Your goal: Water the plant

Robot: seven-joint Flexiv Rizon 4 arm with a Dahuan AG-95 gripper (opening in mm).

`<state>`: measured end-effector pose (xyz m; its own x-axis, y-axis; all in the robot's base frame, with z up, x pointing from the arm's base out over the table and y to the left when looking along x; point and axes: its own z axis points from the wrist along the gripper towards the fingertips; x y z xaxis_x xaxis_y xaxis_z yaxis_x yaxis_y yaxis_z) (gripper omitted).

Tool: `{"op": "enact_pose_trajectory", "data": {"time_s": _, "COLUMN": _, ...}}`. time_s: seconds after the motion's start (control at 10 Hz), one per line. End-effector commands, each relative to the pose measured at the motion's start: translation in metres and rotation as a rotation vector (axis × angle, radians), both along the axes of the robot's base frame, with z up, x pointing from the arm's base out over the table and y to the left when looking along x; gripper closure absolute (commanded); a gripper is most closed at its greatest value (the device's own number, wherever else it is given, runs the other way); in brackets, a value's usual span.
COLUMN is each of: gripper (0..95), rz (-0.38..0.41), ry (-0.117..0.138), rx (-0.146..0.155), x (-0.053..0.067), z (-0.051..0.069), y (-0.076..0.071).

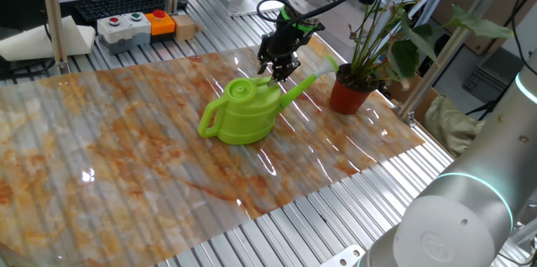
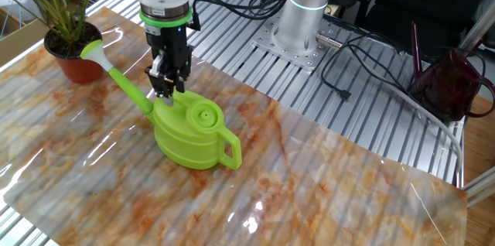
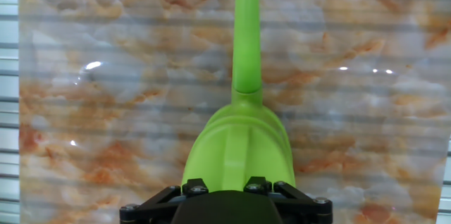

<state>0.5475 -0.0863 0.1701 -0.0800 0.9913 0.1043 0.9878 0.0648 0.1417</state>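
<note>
The lime-green watering can (image 1: 243,114) (image 2: 189,134) stands upright on the marbled tabletop (image 1: 126,158). Its spout (image 1: 306,86) points at the plant (image 1: 394,36), whose terracotta-red pot (image 1: 351,96) (image 2: 69,64) stands just past the spout's tip. My gripper (image 1: 280,72) (image 2: 165,93) hangs straight down over the can's top, its fingers closed partway on the top handle near the base of the spout. In the hand view the can (image 3: 239,146) fills the lower middle and the spout (image 3: 246,41) runs straight up; my fingers show at the bottom edge.
A button box (image 1: 134,28) and a keyboard (image 1: 117,4) lie at the table's back. The arm's base (image 2: 298,41) with cables (image 2: 371,60) stands behind the can. A dark red watering can sits off to the side. The marbled sheet ends at ribbed aluminium (image 1: 336,225).
</note>
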Motion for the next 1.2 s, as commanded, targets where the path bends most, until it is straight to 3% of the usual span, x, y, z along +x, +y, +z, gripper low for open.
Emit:
{"op": "enact_pose_trajectory", "data": {"time_s": 0.1, "gripper": 57.0, "rz": -0.002, "ry": -0.002, "rx": 0.000, "x": 0.0008, "z": -0.0010, "y": 0.0004}}
{"op": "enact_pose_trajectory", "data": {"time_s": 0.8, "gripper": 57.0, "rz": -0.003, "ry": -0.016, "rx": -0.005, "x": 0.0014, "z": -0.0043, "y": 0.0009}}
{"op": "enact_pose_trajectory", "data": {"time_s": 0.9, "gripper": 76.0, "rz": -0.003, "ry": -0.018, "rx": -0.006, "x": 0.0014, "z": -0.0045, "y": 0.0008}}
{"op": "enact_pose_trajectory", "data": {"time_s": 1.2, "gripper": 76.0, "rz": -0.005, "ry": -0.023, "rx": -0.007, "x": 0.0012, "z": -0.0049, "y": 0.0009}}
